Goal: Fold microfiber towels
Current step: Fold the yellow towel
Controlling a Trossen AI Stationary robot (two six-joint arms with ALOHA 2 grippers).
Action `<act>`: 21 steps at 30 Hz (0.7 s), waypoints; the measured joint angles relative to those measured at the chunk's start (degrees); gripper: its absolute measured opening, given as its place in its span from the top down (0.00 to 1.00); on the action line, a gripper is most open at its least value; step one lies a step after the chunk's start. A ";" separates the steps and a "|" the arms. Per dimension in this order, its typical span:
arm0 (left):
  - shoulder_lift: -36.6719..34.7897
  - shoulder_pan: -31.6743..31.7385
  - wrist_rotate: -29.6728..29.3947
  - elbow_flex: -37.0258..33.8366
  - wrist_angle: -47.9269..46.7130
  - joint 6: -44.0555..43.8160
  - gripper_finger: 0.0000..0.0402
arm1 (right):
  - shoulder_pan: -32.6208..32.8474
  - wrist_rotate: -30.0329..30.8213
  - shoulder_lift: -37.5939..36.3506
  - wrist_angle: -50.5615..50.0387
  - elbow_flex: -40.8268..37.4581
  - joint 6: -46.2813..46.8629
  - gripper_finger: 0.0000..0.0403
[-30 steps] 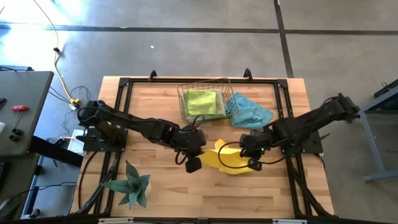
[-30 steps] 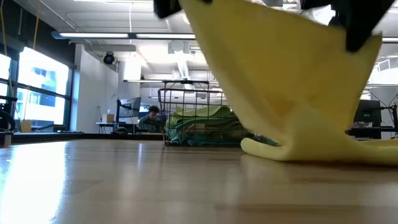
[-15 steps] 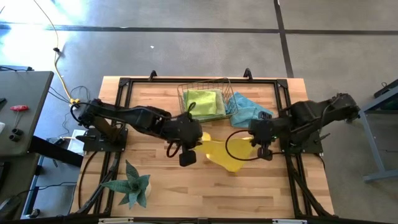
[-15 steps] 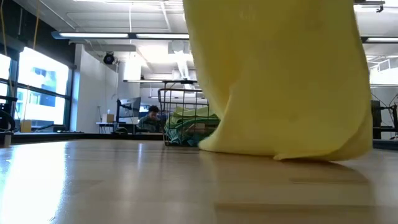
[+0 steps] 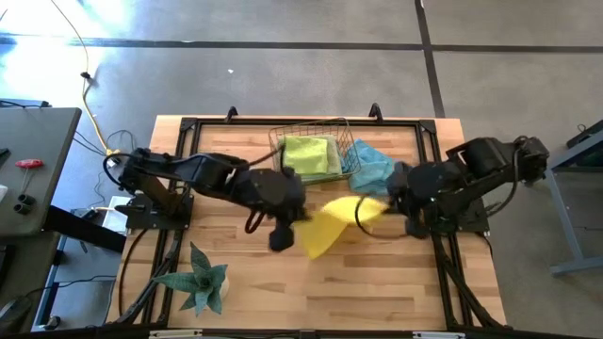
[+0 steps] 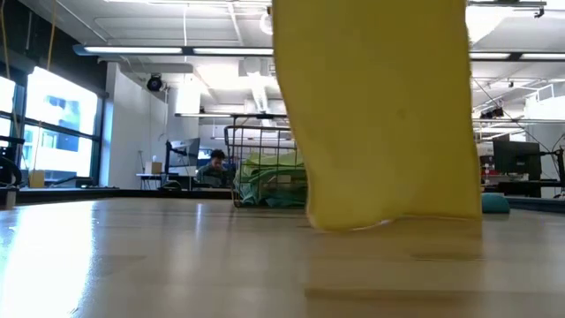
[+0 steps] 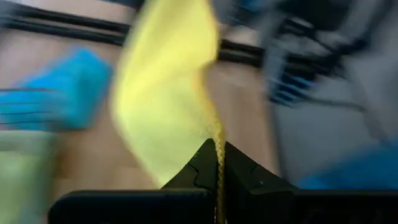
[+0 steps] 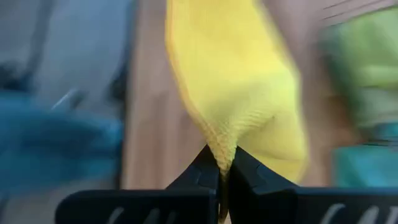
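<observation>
The bright yellow microfiber towel (image 5: pixel 332 226) hangs as a flat sheet between my two grippers over the middle of the table. In the low view the yellow towel (image 6: pixel 380 115) fills the middle, with its lower edge close to the tabletop; I cannot tell whether it touches. My left gripper (image 5: pixel 303 215) is shut on the towel's left upper end. My right gripper (image 5: pixel 383 208) is shut on its right upper end. A lime green towel (image 5: pixel 307 154) lies in the wire basket (image 5: pixel 279 151), and a light blue towel (image 5: pixel 373 169) lies beside the basket. My left gripper pinches a top corner of the yellow towel (image 7: pixel 216 132) between its two fingers, slanting downward from the table's left. The cloth spreads away from the fingertips and hangs below them. My right gripper pinches the other top corner (image 8: pixel 221 147) between its two fingers, slanting downward from the table's right. The cloth bunches into a point at the fingertips and hangs below them.
The copper wire basket (image 6: pixel 265 168) stands at the far middle of the table, just behind the hanging towel. A spiky green plant (image 5: pixel 200 280) stands at the near left. Bare wood (image 5: pixel 396 282) lies at the near side under and in front of the towel.
Both grippers have risen, staying shut on the yellow towel. The towel's lower part, which lay crumpled on the table, has been drawn up, and the cloth now hangs straight and flat between them.
</observation>
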 joint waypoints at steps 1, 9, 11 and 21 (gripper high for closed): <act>0.02 -0.27 2.73 0.00 -0.02 0.28 1.00 | 0.16 -3.03 0.27 0.02 0.00 -1.35 1.00; 0.02 -0.78 -5.14 0.00 -1.85 1.65 1.00 | -0.15 2.34 0.59 -7.55 -0.02 -8.10 1.00; 0.02 -0.14 -5.37 0.00 -3.46 3.08 1.00 | -0.58 2.72 0.57 -10.47 -0.02 -9.59 1.00; -0.06 4.19 -12.32 -0.02 -8.51 15.58 1.00 | -4.98 14.15 1.83 -12.49 -0.02 -22.29 1.00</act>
